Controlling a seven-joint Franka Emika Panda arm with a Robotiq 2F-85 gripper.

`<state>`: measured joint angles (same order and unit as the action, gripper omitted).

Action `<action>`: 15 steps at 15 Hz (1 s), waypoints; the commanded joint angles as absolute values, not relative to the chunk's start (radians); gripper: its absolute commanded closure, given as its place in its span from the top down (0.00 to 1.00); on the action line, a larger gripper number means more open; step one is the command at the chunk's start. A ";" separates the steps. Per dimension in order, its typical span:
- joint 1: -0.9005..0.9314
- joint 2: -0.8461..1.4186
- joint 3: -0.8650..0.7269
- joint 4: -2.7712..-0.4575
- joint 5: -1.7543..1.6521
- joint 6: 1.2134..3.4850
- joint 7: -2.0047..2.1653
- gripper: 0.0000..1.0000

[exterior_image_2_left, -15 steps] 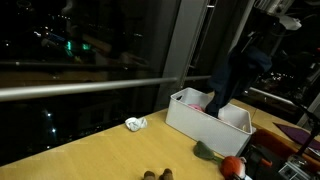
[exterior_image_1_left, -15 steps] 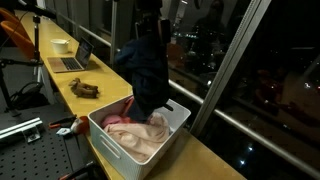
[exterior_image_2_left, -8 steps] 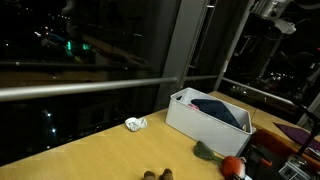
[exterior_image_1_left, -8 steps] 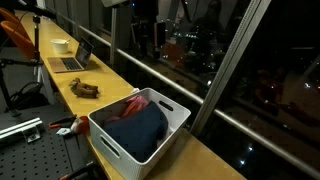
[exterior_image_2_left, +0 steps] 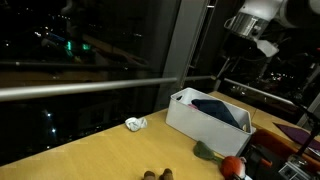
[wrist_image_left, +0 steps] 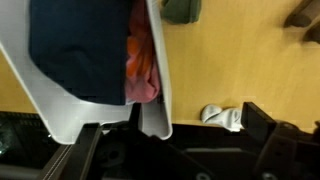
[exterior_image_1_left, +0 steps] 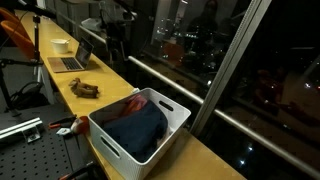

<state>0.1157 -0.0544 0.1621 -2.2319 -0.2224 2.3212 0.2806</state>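
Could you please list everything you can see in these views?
bin: one, white, on the table by the window
garment: one, navy, on top inside the bin
cloth: one, pink and red, in the bin beside the garment
rag: one, white, crumpled on the table, apart from the bin
laptop: one, grey, open, far along the table
cup: one, white, next to the laptop
lump: one, brown, between laptop and bin
ball: one, red, near the bin
table: one, yellow
gripper: one, dark, open and empty, raised beside the bin
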 commanded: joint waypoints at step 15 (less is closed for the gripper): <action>0.298 0.224 0.166 -2.297 -0.242 2.165 0.620 1.00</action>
